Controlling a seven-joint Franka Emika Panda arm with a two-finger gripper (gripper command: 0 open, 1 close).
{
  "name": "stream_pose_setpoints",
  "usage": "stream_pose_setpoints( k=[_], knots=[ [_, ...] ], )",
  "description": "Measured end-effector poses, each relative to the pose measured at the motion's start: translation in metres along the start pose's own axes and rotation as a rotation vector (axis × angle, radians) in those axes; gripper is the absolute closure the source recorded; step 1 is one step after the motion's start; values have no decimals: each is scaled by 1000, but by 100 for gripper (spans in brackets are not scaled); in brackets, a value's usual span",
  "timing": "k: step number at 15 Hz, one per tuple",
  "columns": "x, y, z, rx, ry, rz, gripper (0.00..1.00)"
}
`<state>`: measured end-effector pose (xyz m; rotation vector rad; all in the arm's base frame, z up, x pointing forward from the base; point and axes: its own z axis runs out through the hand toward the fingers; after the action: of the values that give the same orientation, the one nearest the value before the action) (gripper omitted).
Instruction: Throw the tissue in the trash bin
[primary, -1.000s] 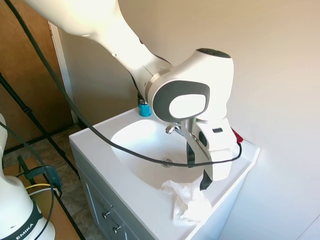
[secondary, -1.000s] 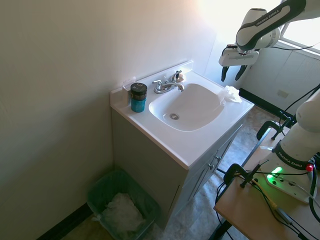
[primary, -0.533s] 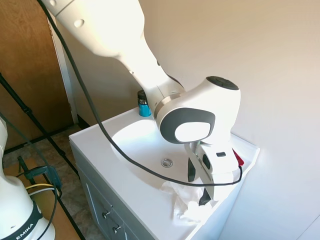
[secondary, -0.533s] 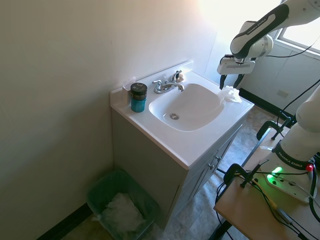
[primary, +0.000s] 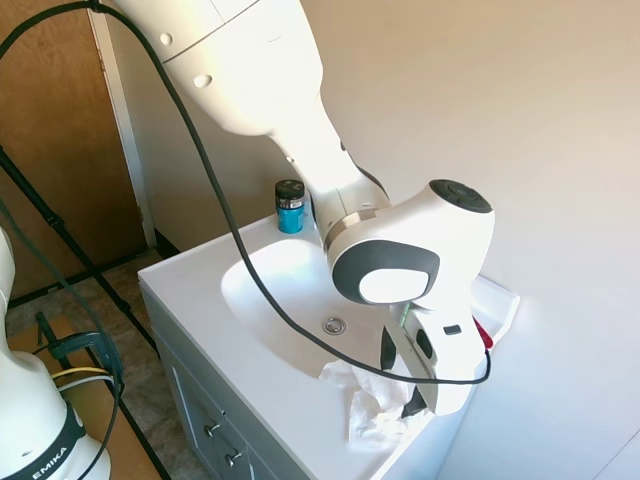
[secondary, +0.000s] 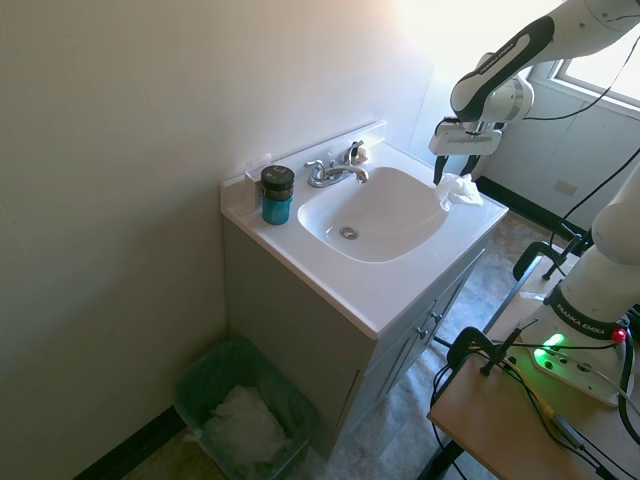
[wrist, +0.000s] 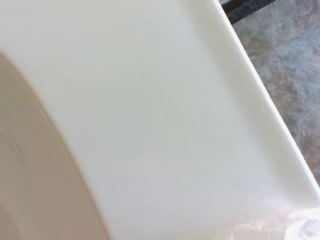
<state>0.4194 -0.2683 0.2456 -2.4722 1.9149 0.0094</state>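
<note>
White tissue (primary: 368, 410) at sink (primary: 190, 300) edge, open gripper (secondary: 453, 170) above

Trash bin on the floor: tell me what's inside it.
The green-lined trash bin holds a heap of crumpled white paper. Whatever lies beneath that heap is covered. The tissue sits on the vanity top.

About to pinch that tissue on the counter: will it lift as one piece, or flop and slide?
The tissue is crumpled and loosely bunched, so it probably compresses between the fingers and lifts whole, corners drooping. It looks very light, and the vanity top looks glossy, so a nudge from the gripper likely slides it.
</note>
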Motion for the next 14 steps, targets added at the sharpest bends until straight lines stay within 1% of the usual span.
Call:
stream_pose_setpoints(
  k=[10, 12, 14],
  knots=[
    [1, -1, 2, 13, 10, -24, 100],
    [-1, -4, -2, 25, 17, -44, 100],
    [-10, -12, -21, 56, 28, -81, 100]
  ],
)
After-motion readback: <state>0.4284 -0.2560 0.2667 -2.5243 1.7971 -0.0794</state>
